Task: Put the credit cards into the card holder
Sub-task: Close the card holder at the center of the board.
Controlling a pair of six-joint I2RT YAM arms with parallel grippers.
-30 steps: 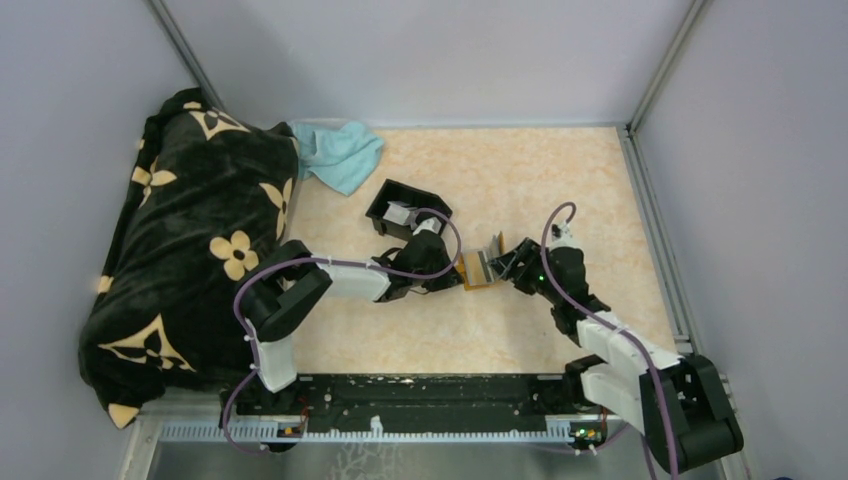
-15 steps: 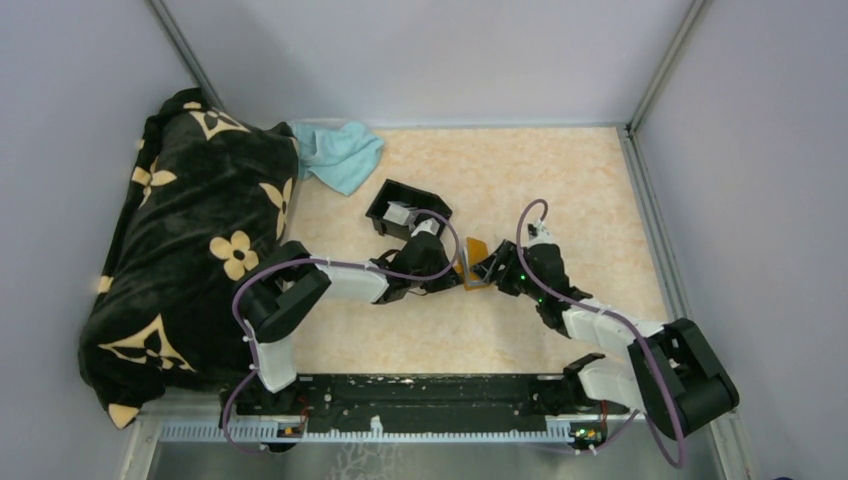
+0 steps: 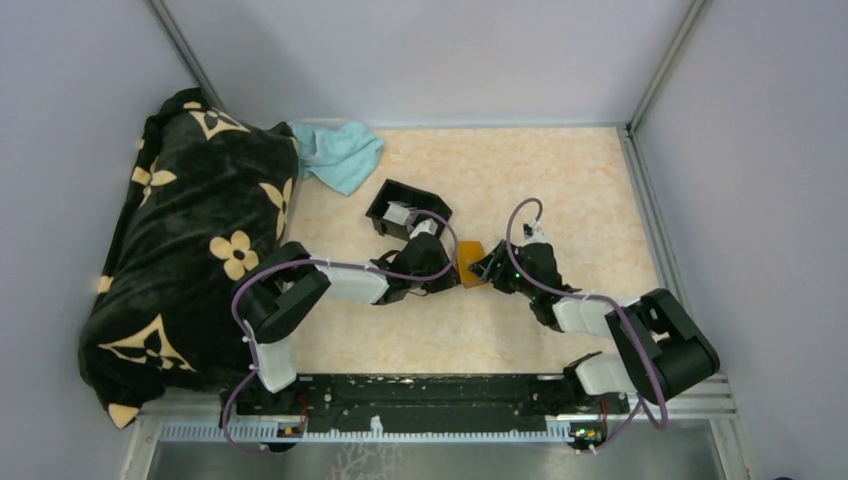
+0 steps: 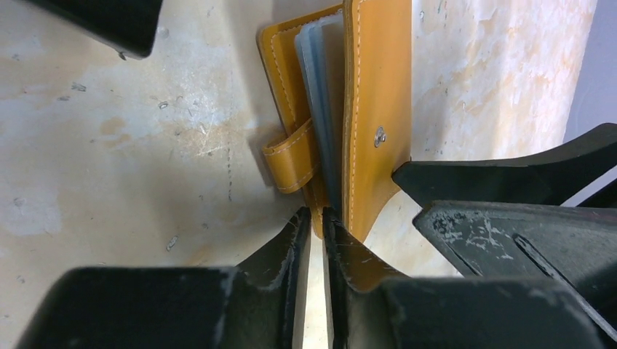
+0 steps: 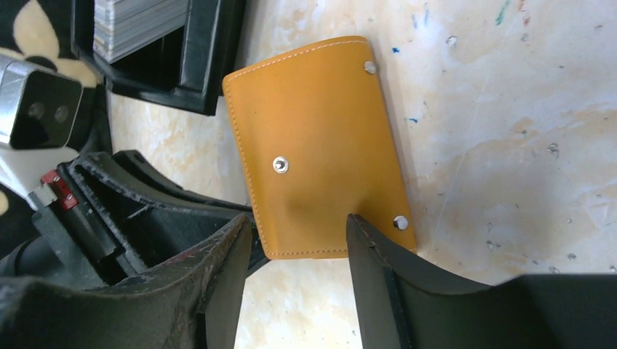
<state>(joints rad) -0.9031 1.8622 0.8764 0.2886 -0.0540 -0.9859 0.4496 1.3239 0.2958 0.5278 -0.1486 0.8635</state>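
Observation:
The orange card holder lies mid-table, folded almost shut. In the left wrist view the card holder shows pale blue-grey credit cards between its covers, and its closure tab hangs loose. My left gripper is slightly open at its near edge and also shows in the top view. My right gripper is open. One of its fingers rests on the holder's outer cover. More cards are stacked in the black tray.
The black tray stands just behind my left gripper. A teal cloth lies at the back left. A black flowered blanket covers the left side. Grey walls ring the table.
My right gripper has moved left onto the card holder. The holder stood open with its cards showing and is now folded nearly shut. My left gripper has begun to open.

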